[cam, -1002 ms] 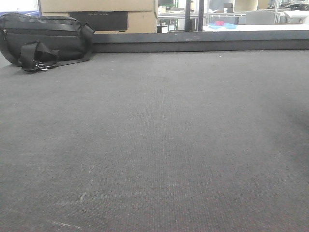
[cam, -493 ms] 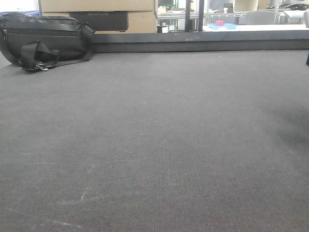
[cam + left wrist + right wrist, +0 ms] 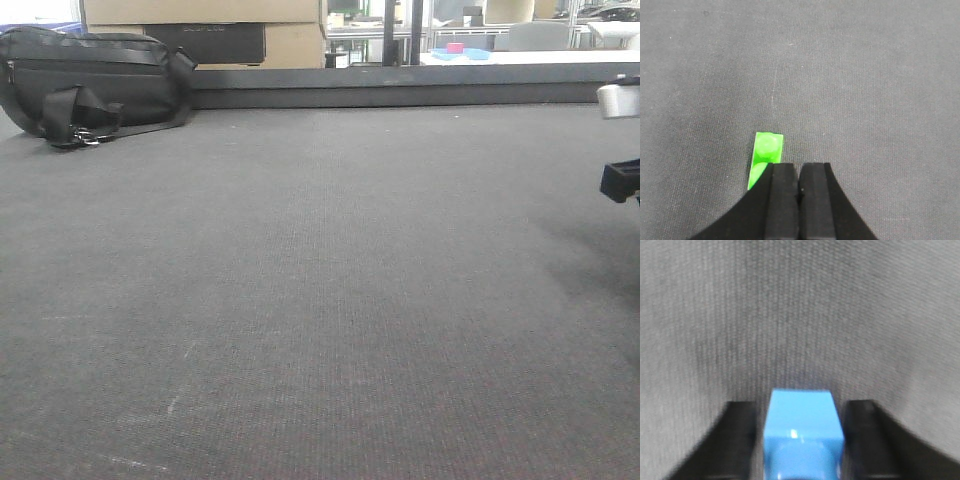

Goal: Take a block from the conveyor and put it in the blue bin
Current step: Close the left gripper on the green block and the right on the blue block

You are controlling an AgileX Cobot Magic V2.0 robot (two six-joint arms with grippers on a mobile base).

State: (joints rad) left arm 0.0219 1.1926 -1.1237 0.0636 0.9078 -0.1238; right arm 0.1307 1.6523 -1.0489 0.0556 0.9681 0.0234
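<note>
On my front view, a black bag [image 3: 95, 85] lies at the far left corner of the conveyor [image 3: 320, 300], with cardboard boxes [image 3: 200, 12] stacked behind it. A dark rail [image 3: 420, 88] runs along the far edge. Beyond it I see a dark post [image 3: 388, 30], brightly lit glass and a white table [image 3: 540, 57] carrying a blue tray [image 3: 460, 54].

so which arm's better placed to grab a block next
Right. The blue block already sits between its jaws, so it probably only needs to close. The left jaws are shut, and the green block lies beside them, not between.
</note>
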